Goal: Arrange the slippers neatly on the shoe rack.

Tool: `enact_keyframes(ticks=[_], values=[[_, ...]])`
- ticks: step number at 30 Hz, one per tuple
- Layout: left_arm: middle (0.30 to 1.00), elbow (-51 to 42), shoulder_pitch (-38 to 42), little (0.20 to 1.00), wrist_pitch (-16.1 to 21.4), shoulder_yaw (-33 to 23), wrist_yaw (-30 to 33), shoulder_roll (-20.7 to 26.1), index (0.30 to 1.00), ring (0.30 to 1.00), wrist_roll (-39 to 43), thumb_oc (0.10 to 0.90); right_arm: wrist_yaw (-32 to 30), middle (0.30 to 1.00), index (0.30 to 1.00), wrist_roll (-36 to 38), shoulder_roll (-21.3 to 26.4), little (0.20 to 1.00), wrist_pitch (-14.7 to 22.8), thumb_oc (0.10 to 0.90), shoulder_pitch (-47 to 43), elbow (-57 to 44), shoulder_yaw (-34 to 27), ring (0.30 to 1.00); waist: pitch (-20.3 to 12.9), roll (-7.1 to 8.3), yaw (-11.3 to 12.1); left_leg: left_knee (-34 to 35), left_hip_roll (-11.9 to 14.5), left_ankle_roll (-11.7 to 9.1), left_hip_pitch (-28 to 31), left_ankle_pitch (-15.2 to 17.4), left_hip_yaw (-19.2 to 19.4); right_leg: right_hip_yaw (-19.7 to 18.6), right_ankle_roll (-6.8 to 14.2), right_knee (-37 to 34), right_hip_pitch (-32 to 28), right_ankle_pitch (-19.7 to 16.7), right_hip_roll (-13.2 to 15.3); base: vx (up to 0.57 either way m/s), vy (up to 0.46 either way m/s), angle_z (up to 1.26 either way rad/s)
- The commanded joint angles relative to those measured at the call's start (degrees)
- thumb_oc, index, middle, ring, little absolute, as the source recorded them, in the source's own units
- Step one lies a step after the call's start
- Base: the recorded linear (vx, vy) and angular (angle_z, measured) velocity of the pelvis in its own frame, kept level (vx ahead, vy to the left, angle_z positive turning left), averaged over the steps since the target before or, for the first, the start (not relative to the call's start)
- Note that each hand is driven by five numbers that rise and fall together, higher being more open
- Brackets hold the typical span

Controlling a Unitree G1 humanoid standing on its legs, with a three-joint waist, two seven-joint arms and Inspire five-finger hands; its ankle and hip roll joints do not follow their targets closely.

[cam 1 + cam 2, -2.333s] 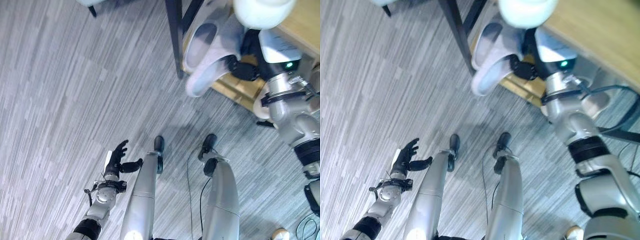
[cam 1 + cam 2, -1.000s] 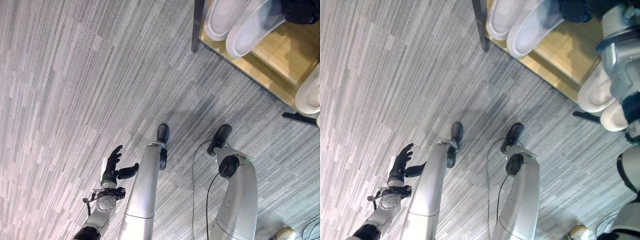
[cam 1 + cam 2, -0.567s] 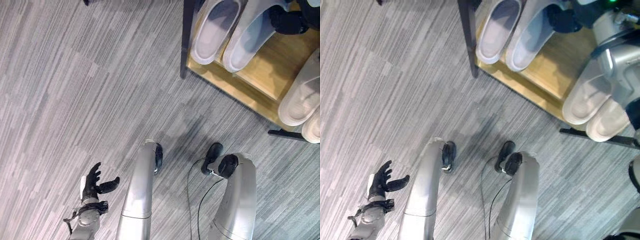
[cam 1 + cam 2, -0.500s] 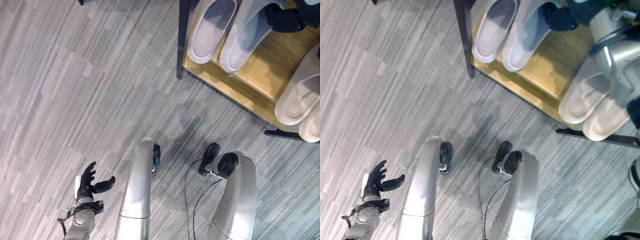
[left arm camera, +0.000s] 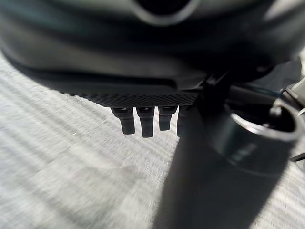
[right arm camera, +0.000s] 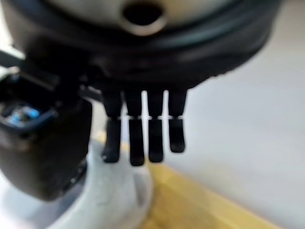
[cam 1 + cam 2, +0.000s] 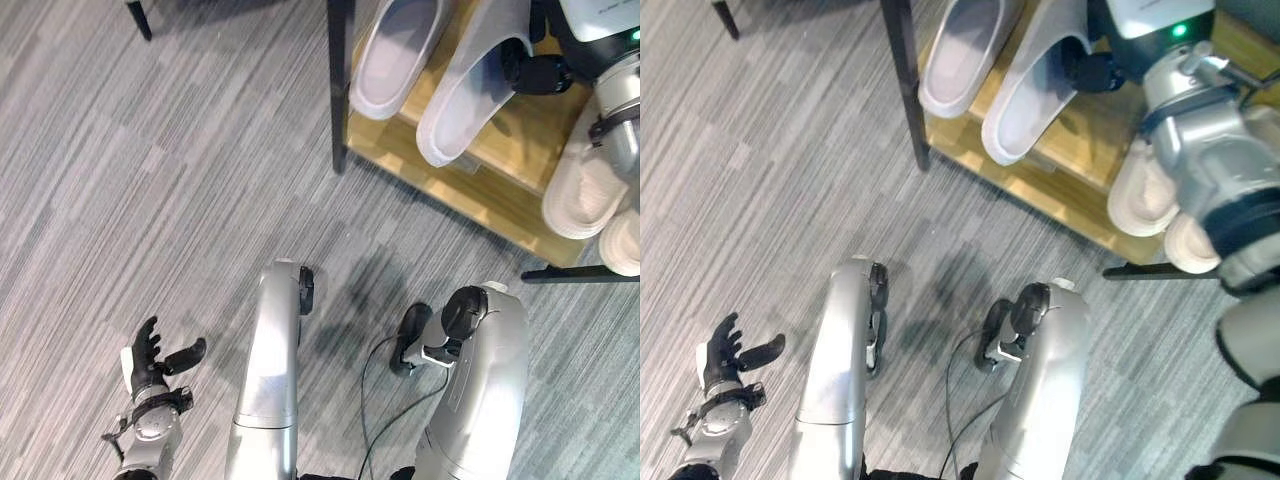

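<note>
Slippers: one pale pair [image 7: 440,70] lies side by side on the wooden shoe rack [image 7: 500,190], a second pair [image 7: 590,195] further right. The right hand [image 7: 535,72], fingers [image 6: 143,136] straight, grips the inner slipper's upper. The left hand [image 7: 150,362] hangs spread open over grey floor [image 7: 150,180].

Head stereo pair looked steeply down, sharing floor [image 7: 150,180] & rack [image 7: 480,190]. Each wrist cam sat v. close behind its own fingers, L over floor, R over rack.
</note>
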State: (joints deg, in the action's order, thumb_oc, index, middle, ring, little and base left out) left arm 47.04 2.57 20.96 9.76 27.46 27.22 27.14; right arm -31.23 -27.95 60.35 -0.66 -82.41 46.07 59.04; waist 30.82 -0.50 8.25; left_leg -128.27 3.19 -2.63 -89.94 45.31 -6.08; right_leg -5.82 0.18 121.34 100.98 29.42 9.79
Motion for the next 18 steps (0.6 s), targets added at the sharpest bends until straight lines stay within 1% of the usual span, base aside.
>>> enact_keyframes(ticks=[1,2,3,5,6,11,14,18], values=[[0.9,0.6,-3.06,0.9,2.64,-2.83,3.81,2.92,0.9,0.9,1.68,0.8,-5.01,0.3,0.3,2.07,1.53,0.3,-2.1,0.4,-10.68,0.24,-2.33,0.3,-1.02,-1.37,1.75,2.68,-1.99,4.06,-0.02,1.0,-3.3,-3.83,-3.12,6.73,-11.02,13.68,0.09,0.03,0.027,-0.1],[0.9,0.95,-3.14,0.9,2.7,-2.86,3.87,3.2,0.9,0.9,1.73,0.8,-4.56,0.3,0.3,2.36,1.22,0.3,-1.92,0.4,-11.44,1.39,-1.4,0.3,-1.02,-1.46,1.78,2.05,-1.96,4.06,-0.02,1.21,-3.4,-4.27,-3.2,7.38,-11.02,13.89,0.09,0.02,0.009,0.07],[0.9,1.39,-3.05,0.9,3.26,-2.53,4.12,3.69,0.9,0.9,1.71,0.8,-4.04,0.3,0.3,3.29,-0.16,0.3,-1.5,0.4,-13.58,4.62,0.89,0.3,-1.02,-1.44,1.86,0.75,-1.82,3.81,-0.02,1.73,-3.21,-4.78,-3.41,8.6,-11.02,14.31,0.26,0.02,0.006,0.13],[0.9,2.05,-3.58,0.9,3.29,-2.59,4.02,3.91,0.9,0.9,1.96,0.8,-4.05,0.3,0.3,3.91,-0.87,0.3,-0.9,0.4,-14.42,5.83,2.23,0.3,-1.02,-1.5,2.0,0.15,-1.72,3.73,-0.02,1.92,-3.15,-5.13,-3.66,9.36,-11.02,14.54,0.3,0.0,0.0,0.0],[0.9,2.96,-4.11,0.9,3.3,-2.59,3.9,4.11,0.9,0.9,1.71,0.8,-4.2,0.3,0.3,3.45,-1.42,0.3,-0.26,0.4,-15.42,7.43,4.18,0.3,-1.02,-1.57,2.25,-0.32,-1.82,3.57,-0.02,2.02,-3.05,-5.21,-3.65,10.03,-11.02,14.61,0.53,0.0,0.0,0.0],[0.9,3.76,-5.39,0.9,3.78,-2.31,3.57,4.04,0.9,0.9,1.93,0.8,-4.39,0.3,0.3,5.02,-2.15,0.3,0.99,0.4,-15.82,10.91,4.84,0.3,-1.02,-1.54,3.05,-0.32,-1.98,3.46,-0.02,1.98,-3.2,-5.66,-4.0,10.85,-11.02,14.54,0.48,0.0,0.0,0.0],[0.9,3.78,-6.04,0.9,3.92,-2.29,3.58,4.05,0.9,0.9,1.87,0.8,-4.21,0.3,0.3,5.24,-2.15,0.3,1.55,0.4,-15.9,10.41,5.54,0.3,-1.02,-1.45,3.35,-0.51,-1.97,3.35,-0.02,2.1,-3.3,-5.68,-4.12,11.04,-11.02,14.66,0.53,0.0,0.0,0.0],[0.9,4.42,-5.5,0.9,3.95,-2.0,3.3,4.3,0.9,0.9,1.87,0.8,-2.6,0.3,0.3,4.9,-2.53,0.3,2.4,0.4,-16.02,9.05,7.47,0.3,-1.02,-0.88,3.49,-1.16,-1.85,3.11,-0.02,2.39,-3.68,-5.85,-4.2,11.31,-11.02,14.61,0.36,0.0,0.0,0.0]])
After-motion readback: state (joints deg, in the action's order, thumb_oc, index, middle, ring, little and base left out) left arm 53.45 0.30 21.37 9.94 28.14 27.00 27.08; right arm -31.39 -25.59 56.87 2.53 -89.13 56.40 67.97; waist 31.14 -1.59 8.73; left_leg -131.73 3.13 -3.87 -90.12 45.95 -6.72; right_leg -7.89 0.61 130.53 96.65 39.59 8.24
